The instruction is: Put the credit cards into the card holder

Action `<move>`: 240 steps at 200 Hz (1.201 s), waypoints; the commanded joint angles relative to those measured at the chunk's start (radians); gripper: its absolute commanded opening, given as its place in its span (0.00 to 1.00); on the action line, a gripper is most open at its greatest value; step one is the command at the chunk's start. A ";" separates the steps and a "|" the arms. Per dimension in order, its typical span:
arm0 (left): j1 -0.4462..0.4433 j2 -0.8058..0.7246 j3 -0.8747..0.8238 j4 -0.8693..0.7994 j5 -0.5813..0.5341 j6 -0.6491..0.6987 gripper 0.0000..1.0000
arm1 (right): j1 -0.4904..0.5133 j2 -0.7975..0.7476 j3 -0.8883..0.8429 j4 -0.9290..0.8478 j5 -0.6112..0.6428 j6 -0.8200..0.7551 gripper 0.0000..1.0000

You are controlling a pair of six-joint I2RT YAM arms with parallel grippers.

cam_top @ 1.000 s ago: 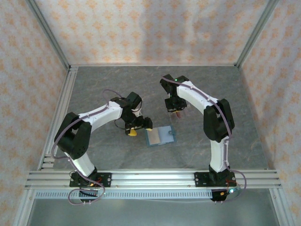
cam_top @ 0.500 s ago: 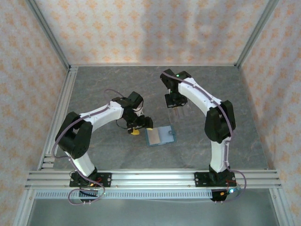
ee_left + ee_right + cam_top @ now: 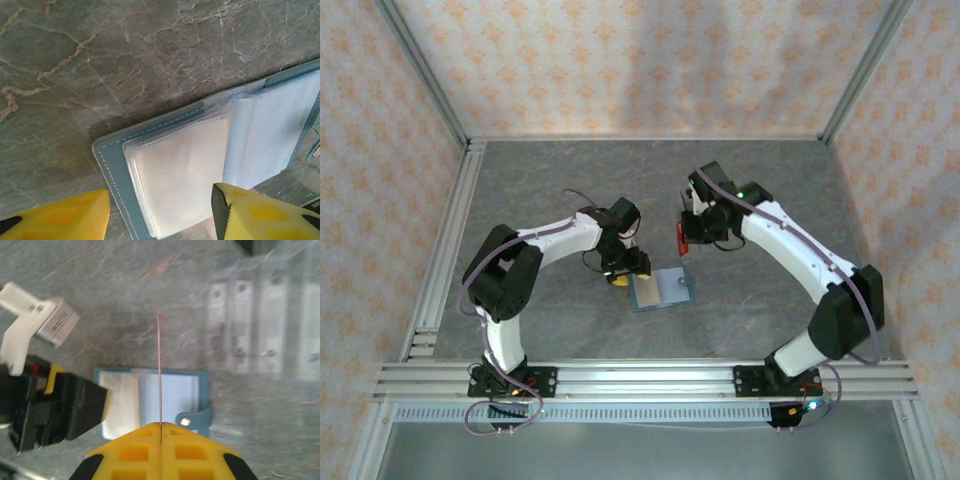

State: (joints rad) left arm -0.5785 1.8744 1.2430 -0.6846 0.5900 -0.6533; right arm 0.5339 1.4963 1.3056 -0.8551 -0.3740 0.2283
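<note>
The left claw [image 3: 623, 276] is seen low over the grey marbled desk [image 3: 540, 180], with its yellow fingers [image 3: 55, 215] partly parted and nothing gripped between them. The card holder [image 3: 660, 289] is laid open and flat on the desk, just to the right of this claw. In the left wrist view the holder's left leaf, with its pale clear pockets, is framed by the gap between the two fingers. One finger is placed over bare desk beside the teal edge and the other over the pockets. Whether either finger touches the holder cannot be told.

The right claw [image 3: 161, 426] is pressed fully closed on a red credit card [image 3: 159, 365], which is held on edge and is seen in the right wrist view as a thin upright line rising from between the yellow pads. The card is carried above the desk, and the open card holder [image 3: 175, 390] is found directly below and ahead of this claw, strap and stud turned to the claw's right. A clear slotted stand [image 3: 260, 335] is set farther out on that same side, apart from the holder.
</note>
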 commanded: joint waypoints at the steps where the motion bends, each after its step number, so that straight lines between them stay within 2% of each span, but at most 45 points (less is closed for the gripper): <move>1: -0.010 0.009 0.024 -0.031 -0.054 -0.005 0.56 | 0.005 -0.063 -0.136 0.236 -0.161 0.091 0.00; 39: -0.023 0.025 0.027 -0.060 -0.102 -0.003 0.52 | 0.017 -0.113 -0.327 0.427 -0.228 0.159 0.00; 73: -0.026 0.064 0.033 -0.082 -0.135 -0.009 0.49 | 0.027 -0.104 -0.419 0.536 -0.246 0.194 0.00; 159: -0.030 0.079 0.013 -0.094 -0.168 -0.006 0.46 | 0.036 -0.044 -0.509 0.679 -0.254 0.211 0.00; 240: -0.030 0.095 0.006 -0.109 -0.173 0.000 0.43 | 0.034 0.023 -0.519 0.710 -0.233 0.151 0.00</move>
State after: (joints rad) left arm -0.6025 1.9278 1.2667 -0.7391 0.4740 -0.6571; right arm 0.5625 1.4967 0.7887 -0.1814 -0.6212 0.4042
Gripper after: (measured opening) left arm 0.437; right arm 0.050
